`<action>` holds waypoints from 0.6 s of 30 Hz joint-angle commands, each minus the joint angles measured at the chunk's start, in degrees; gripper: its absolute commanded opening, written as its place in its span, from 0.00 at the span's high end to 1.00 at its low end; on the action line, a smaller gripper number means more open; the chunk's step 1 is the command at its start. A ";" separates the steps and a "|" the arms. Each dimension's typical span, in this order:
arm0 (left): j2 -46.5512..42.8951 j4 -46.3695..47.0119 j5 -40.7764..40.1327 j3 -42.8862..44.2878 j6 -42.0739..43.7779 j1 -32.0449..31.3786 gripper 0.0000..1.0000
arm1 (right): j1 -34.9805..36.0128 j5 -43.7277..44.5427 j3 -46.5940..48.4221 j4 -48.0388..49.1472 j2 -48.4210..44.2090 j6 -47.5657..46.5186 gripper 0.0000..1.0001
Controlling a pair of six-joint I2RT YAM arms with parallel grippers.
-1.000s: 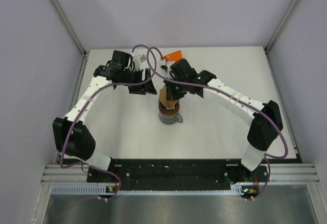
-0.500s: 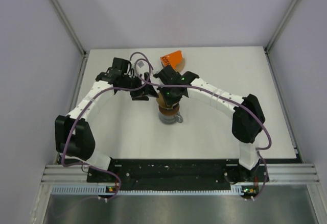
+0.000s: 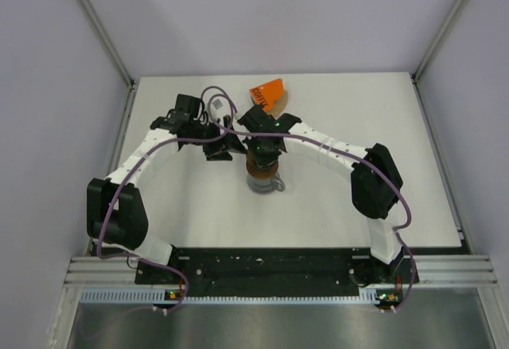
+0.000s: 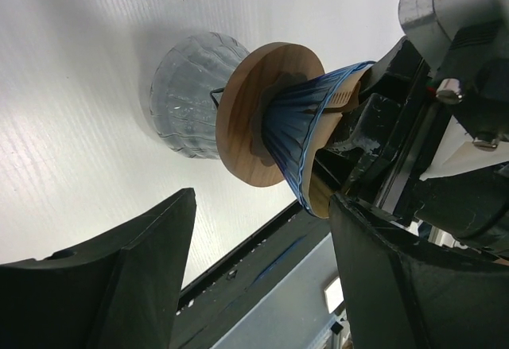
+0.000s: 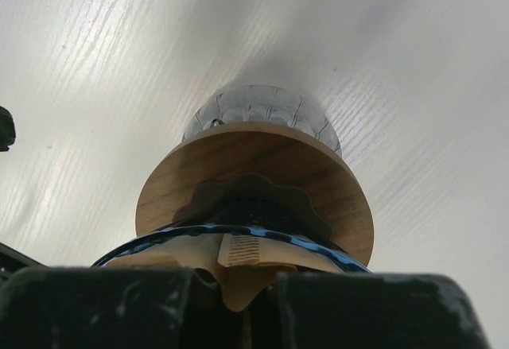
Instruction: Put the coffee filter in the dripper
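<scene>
The blue ribbed dripper (image 4: 296,126) sits on a brown wooden ring (image 4: 245,118) on top of the grey clear pitcher (image 4: 184,95). My right gripper (image 5: 243,292) is shut on the tan coffee filter (image 5: 183,253), which lies inside the dripper's blue rim (image 5: 238,232). In the top view the right gripper (image 3: 263,147) is directly over the pitcher (image 3: 266,184) and hides the filter and the cone. My left gripper (image 4: 262,285) is open and empty, just left of the dripper (image 3: 223,147). A tan edge of the filter (image 4: 320,199) shows above the rim.
An orange box (image 3: 268,93) lies at the back of the white table (image 3: 342,206), behind the right gripper. The two arms are close together over the middle. Grey walls stand on both sides and at the back.
My right gripper has come down, lowering the filter into the dripper; the filter no longer shows from above. The left gripper has shifted slightly nearer.
</scene>
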 commanded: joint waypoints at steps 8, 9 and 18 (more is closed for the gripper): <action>-0.71 6.14 3.09 -1.64 -0.50 -1.76 0.35 | 1.13 -1.38 -0.39 -0.07 5.71 0.59 1.00; -0.27 6.23 2.92 -1.64 -0.51 -1.76 0.37 | 1.13 -1.47 -0.39 -0.07 5.62 0.68 1.00; 1.66 5.97 2.83 -0.67 -0.59 -2.20 0.53 | 1.13 -1.73 0.13 -0.15 1.41 0.42 1.00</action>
